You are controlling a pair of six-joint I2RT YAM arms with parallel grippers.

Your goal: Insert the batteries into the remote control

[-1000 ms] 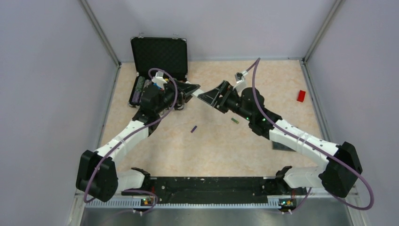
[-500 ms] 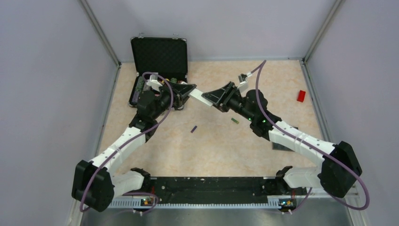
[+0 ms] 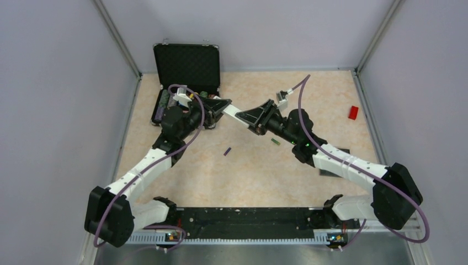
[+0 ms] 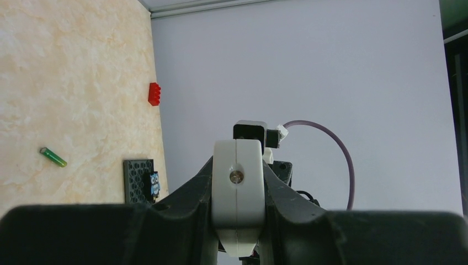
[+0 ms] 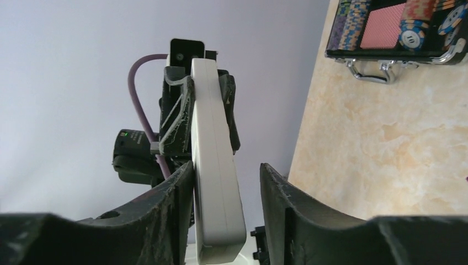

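The white remote control (image 3: pixel 234 112) hangs in the air between both grippers, above the middle back of the table. My left gripper (image 3: pixel 219 106) is shut on its left end; that end fills the left wrist view (image 4: pixel 238 193). My right gripper (image 3: pixel 249 116) is open around the other end (image 5: pixel 215 182). The remote lies against the left finger (image 5: pixel 165 215), with a gap to the right finger (image 5: pixel 292 215). The green battery (image 3: pixel 275 141) and the dark purple battery (image 3: pixel 227 150) lie on the table below. The green battery also shows in the left wrist view (image 4: pixel 53 157).
An open black case (image 3: pixel 186 63) with poker chips (image 5: pixel 411 37) stands at the back left. A red block (image 3: pixel 353 112) lies at the right wall. A dark perforated pad (image 4: pixel 139 181) lies by the right arm (image 3: pixel 353 168).
The left gripper barely moved while still holding the remote. The right gripper stayed nearly in place, over the remote's free end. The batteries have not moved.
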